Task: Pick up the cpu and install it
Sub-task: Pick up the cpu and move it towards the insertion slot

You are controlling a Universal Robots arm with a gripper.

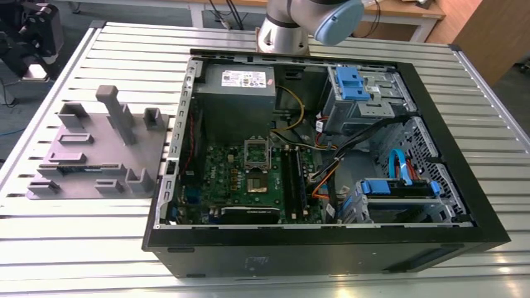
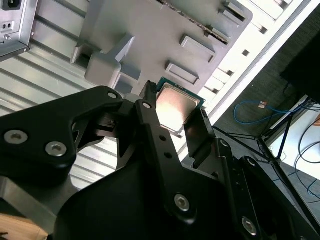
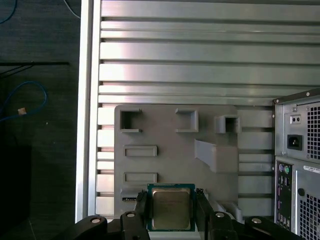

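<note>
- Slatted metal table (image 1: 124, 37) carries the open computer case (image 1: 331, 248) and a grey holder tray (image 3: 165, 130).
- Over this tray, the gripper (image 3: 171, 216) is closed on two opposite edges of the cpu (image 3: 171, 207).
- My advice: keep the chip level (edge grip only), with no harder squeeze.

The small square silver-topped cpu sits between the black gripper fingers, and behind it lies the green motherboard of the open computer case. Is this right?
Not quite. Behind the small square silver-topped cpu lies the grey moulded holder tray on the slatted metal table, not the motherboard. The first wrist view shows it. The black gripper fingers do flank the cpu.
</note>
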